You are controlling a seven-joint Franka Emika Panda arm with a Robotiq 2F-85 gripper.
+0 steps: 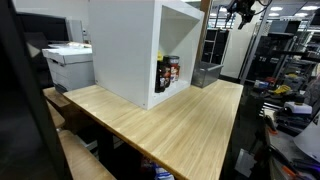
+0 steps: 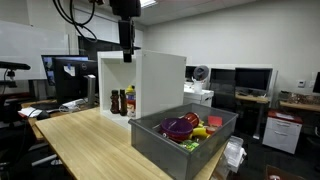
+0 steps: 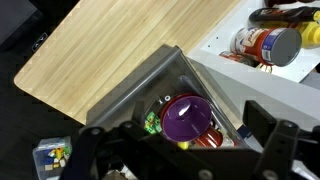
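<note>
- The purple bowl (image 3: 187, 117) lies inside the gray bin (image 3: 128, 98), at the lower centre of my wrist view.
- My claw (image 2: 127, 57) hangs high above, jaws wide, holding nothing.
- In an exterior view, mid-frame, a white cabinet (image 2: 160, 80) with bottles (image 2: 120, 102) stands on the wooden table (image 2: 90, 135).

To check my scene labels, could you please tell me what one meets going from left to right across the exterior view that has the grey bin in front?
Dark monitor → sauce bottles → purple bowl → yellow toy → low white cabinet.
</note>
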